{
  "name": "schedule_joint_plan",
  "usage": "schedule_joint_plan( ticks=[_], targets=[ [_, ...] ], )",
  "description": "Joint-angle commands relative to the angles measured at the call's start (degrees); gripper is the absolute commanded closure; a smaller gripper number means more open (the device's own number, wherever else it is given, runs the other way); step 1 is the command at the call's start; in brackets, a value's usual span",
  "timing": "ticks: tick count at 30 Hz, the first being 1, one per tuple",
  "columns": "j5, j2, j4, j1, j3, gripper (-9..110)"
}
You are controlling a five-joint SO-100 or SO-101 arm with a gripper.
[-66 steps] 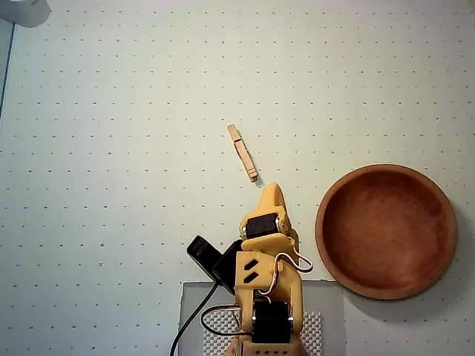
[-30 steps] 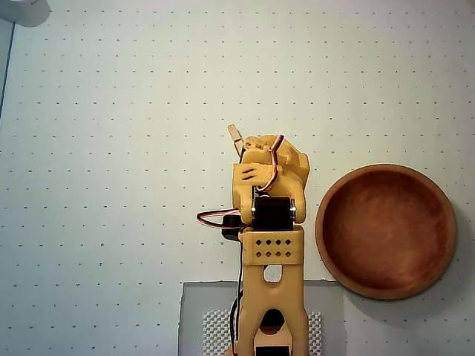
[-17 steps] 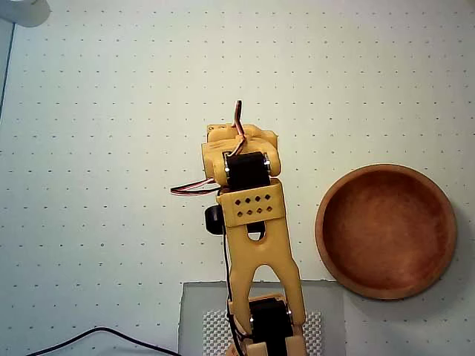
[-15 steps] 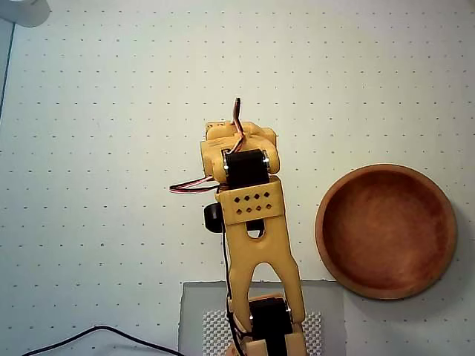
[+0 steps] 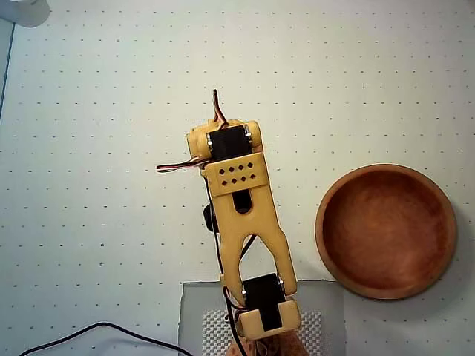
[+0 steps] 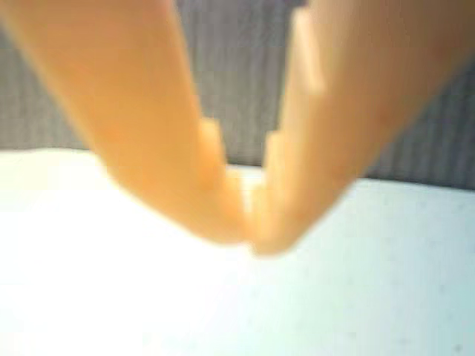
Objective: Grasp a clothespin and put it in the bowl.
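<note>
Clothespin: you cannot see it in either view; in the overhead view the yellow arm (image 5: pixel 241 222) covers the middle of the mat, and nothing tan and slim shows on the bare surface around it. From above, the arm reaches from its base at 6 o'clock up toward 11 o'clock, its wrist end sitting just left of centre, with thin wires looping out at its 9 o'clock side. You find the bowl (image 5: pixel 386 285) at 4 o'clock from the wrist, well apart from the arm, resting on the white dotted mat (image 5: pixel 111 148); its inside holds nothing. A black cable (image 5: pixel 89 331) trails along the bottom edge at 7 o'clock.

In the wrist view, the gripper (image 6: pixel 249 237) fills the upper frame, blurred. Your two fingertips meet at the bottom, pressed together with no gap showing, and nothing visible is pinched between them. Pale mat lies below them.
</note>
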Motion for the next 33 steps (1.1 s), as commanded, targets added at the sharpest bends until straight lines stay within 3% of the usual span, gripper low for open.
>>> schedule_joint_plan(
  ticks=[1, 9, 16, 33],
  targets=[
    [-1.58, -0.88, 3.08, -0.97, -4.39, 104],
    [-2.46, -3.52, 2.99, -1.49, -4.04, 104],
    [-9.4, -5.8, 2.9, -0.79, -4.04, 104],
    [-12.66, -15.47, 2.55, 10.9, -12.74, 104]
  ],
)
